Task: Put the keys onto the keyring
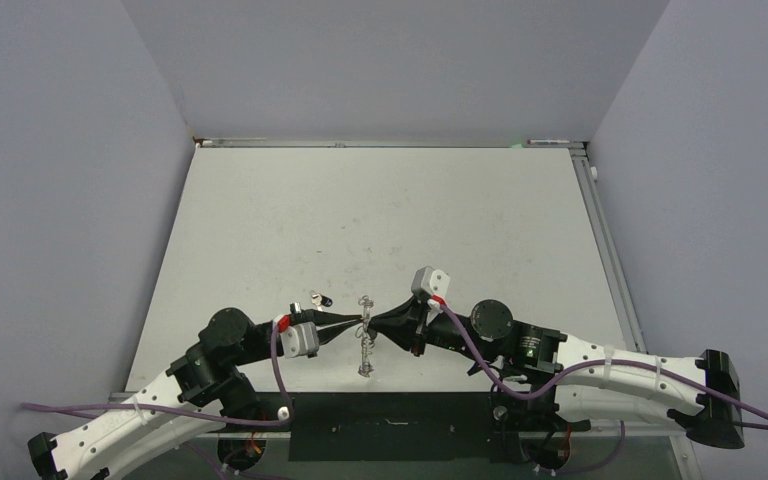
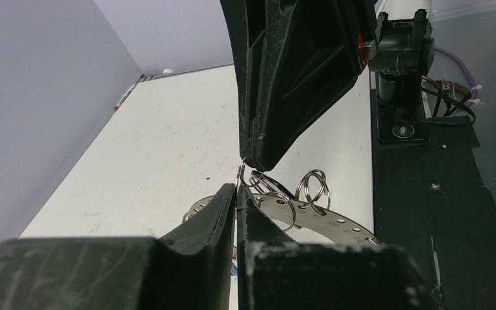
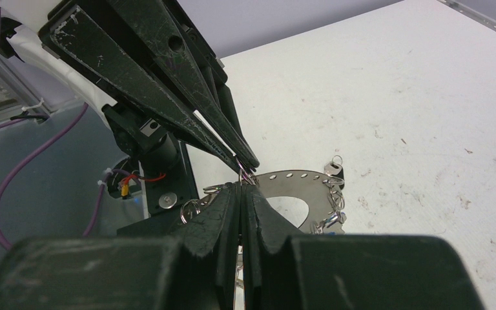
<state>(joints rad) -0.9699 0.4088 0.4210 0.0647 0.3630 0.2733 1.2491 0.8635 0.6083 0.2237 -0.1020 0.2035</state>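
Left gripper [image 1: 357, 322] and right gripper [image 1: 373, 322] meet tip to tip, both clenched on a small wire loop [image 2: 241, 173] of the keyring [image 1: 365, 345]. Both arms reach inward, well above the table [image 1: 360, 220]. A black-headed key [image 1: 317, 298] lies just beside the left gripper.

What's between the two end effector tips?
A small wire loop of the keyring, held by left end effector and right end effector; clearest in left wrist view.
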